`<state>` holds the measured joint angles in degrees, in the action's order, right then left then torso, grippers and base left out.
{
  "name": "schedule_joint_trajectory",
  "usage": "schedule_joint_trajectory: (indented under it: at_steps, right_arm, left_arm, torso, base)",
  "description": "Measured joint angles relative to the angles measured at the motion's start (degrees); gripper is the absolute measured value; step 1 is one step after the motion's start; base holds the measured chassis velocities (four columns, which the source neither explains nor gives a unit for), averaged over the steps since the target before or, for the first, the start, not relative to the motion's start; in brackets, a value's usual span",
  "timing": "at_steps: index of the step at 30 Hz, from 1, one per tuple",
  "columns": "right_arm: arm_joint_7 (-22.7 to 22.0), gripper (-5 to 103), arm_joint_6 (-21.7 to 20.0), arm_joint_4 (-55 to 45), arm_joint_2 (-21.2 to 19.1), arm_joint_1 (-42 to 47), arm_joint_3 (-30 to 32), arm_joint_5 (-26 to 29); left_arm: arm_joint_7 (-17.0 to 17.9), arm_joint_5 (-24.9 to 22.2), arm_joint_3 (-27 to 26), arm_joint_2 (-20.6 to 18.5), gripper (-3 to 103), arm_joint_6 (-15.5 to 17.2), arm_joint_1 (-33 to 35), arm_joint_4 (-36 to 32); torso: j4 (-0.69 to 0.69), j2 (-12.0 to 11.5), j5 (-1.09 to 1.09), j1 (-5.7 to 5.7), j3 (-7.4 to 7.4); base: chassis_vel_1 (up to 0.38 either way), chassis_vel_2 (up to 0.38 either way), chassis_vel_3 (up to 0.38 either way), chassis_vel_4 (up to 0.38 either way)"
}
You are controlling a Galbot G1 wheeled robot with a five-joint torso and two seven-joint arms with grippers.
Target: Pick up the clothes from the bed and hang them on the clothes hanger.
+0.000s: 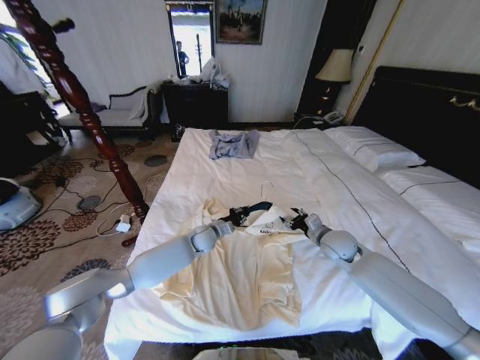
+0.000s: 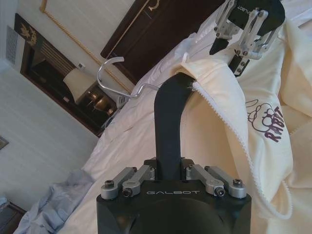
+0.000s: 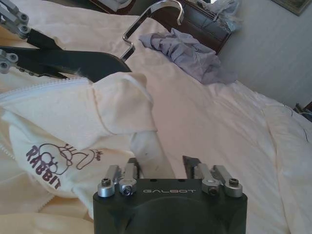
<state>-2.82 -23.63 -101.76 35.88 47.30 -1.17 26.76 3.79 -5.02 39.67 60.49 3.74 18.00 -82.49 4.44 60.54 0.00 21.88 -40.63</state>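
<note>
The clothes (image 1: 247, 270), a cream long-sleeved top with a dark chest logo (image 3: 58, 163), lie on the bed (image 1: 315, 172) near its front edge. My left gripper (image 1: 238, 216) is shut on one arm of the dark clothes hanger (image 2: 170, 112). The hanger's other end sits under the top's zipped shoulder (image 2: 214, 83), and its silver hook (image 2: 114, 73) points away from me. My right gripper (image 1: 298, 221) is close beside the hanger, closing on a fold of the cream fabric (image 3: 148, 146).
A smaller grey-blue garment (image 1: 232, 142) lies farther up the bed. A reddish-brown turned wooden post (image 1: 82, 112) leans over the carpet at the left. Pillows (image 1: 375, 150) and a dark headboard (image 1: 427, 105) are on the right, with a lamp (image 1: 335, 67) beyond.
</note>
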Motion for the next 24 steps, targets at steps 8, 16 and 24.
schedule_joint_trajectory:
  at_steps: [8, 16, 24]
  right_arm:
    - [-0.08, 30, 0.64, -0.24, 0.00, -0.11, -0.47, -1.96]
    - [-0.80, 30, 1.62, -0.49, -0.07, -0.19, -0.91, -4.57]
    - [-2.36, 26, 3.11, -0.61, -0.02, -0.34, -0.94, -6.28]
  left_arm:
    - [0.31, 0.28, -0.12, 0.10, 22, -0.10, 0.26, 0.24]
    - [1.69, 0.24, -0.11, 0.42, 22, 1.19, 0.15, 0.02]
    - [5.45, -0.51, -0.94, -0.51, 32, 3.41, 0.73, -1.65]
  torso:
    - [0.00, 0.01, 0.00, 0.00, 0.00]
    - [0.01, 0.01, 0.00, 0.00, 0.00]
    - [0.00, 0.00, 0.01, 0.00, 0.00]
  base:
    - [0.000, 0.000, 0.000, 0.000]
    - [0.000, 0.000, 0.000, 0.000]
    - [0.000, 0.000, 0.000, 0.000]
